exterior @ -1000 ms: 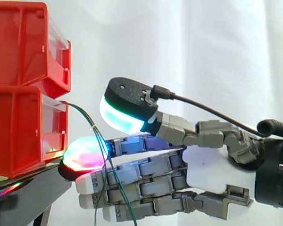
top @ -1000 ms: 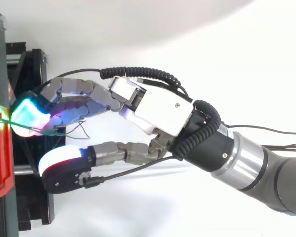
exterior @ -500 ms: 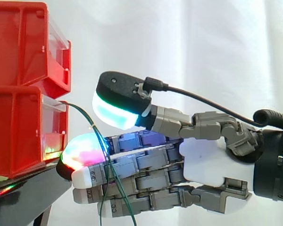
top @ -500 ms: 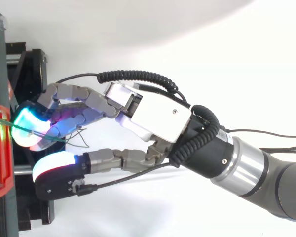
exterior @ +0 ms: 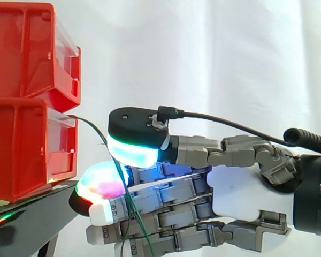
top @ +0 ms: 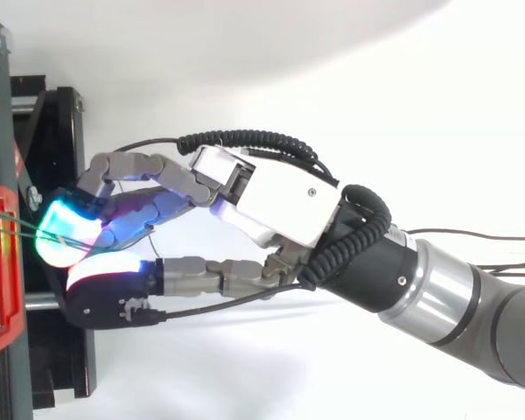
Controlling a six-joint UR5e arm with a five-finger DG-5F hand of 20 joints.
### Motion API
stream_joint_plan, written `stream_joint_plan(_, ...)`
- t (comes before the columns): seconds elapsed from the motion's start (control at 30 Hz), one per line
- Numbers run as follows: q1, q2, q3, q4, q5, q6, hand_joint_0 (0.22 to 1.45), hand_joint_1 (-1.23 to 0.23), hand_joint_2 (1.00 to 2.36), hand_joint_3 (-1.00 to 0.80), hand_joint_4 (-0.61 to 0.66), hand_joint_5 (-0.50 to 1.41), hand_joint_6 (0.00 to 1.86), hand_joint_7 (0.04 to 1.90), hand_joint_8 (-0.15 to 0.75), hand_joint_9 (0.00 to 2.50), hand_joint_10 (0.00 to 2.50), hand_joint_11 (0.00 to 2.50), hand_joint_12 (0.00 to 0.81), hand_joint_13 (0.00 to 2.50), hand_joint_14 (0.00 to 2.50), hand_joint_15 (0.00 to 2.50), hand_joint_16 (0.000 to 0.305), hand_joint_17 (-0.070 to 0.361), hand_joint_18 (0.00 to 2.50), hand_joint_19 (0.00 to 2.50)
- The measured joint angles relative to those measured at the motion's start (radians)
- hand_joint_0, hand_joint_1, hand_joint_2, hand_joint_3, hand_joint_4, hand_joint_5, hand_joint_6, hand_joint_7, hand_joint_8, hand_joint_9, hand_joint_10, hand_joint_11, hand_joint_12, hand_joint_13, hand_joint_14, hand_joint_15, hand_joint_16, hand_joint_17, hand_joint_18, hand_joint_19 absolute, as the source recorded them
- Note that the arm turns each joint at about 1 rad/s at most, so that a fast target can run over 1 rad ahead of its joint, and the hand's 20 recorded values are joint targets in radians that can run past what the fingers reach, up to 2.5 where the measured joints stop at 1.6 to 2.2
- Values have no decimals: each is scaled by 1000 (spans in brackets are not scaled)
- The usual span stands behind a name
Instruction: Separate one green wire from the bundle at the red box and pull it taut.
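Side view, green wire (exterior: 93, 128) leaving the lower red box (exterior: 27, 144), running down between my thumb and straight fingers (exterior: 166, 201), my hand (exterior: 235, 193) pinching it beside the black stand (exterior: 27, 225), top view, my thumb pressed against my fingertips just short of the box.

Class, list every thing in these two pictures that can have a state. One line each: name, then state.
hand, shut on the green wires, pinched between thumb and finger.
green wires, slack, curving from the lower red bin down through the hand.
lower red bin, upright on the black stand.
upper red bin, stacked on the lower one.
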Motion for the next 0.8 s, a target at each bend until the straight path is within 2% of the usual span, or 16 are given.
stream_joint_plan(0.1, 0, 0, 5, -16, 0, 15, 572, -736, 1014, -156, 253, -160, 847, 1002, 303, 880, 9, 331, 349, 680, 3, 93, 47, 105, 694, 145)
stream_joint_plan(0.23, 0, 0, 20, -51, 0, 32, 567, -735, 1014, -143, 254, -157, 856, 1005, 311, 906, 10, 343, 358, 691, 3, 91, 48, 108, 712, 137)
stream_joint_plan(0.37, 0, 0, 43, -113, 0, 55, 583, -701, 1006, -15, 188, -157, 907, 1026, 341, 967, 11, 454, 389, 751, 4, 129, 54, 121, 779, 119)
stream_joint_plan(0.53, 1, 0, 65, -179, 0, 92, 596, -697, 1004, 15, 138, -159, 917, 1046, 343, 980, 12, 517, 395, 769, 5, 151, 54, 123, 804, 117)
stream_joint_plan(0.67, 1, 6, 72, -224, 0, 129, 608, -722, 1010, -36, 150, -169, 922, 990, 330, 966, 16, 554, 379, 753, 6, 171, 51, 114, 779, 142)
stream_joint_plan(0.73, 1, 11, 73, -246, 0, 144, 597, -779, 1015, -91, 160, -173, 919, 1022, 317, 959, 17, 573, 367, 741, 6, 173, 48, 108, 755, 160)
stream_joint_plan(0.8, 1, 17, 73, -266, -1, 153, 564, -795, 1010, -336, 195, -177, 914, 1050, 293, 954, 15, 587, 342, 723, 7, 182, 43, 97, 720, 196)
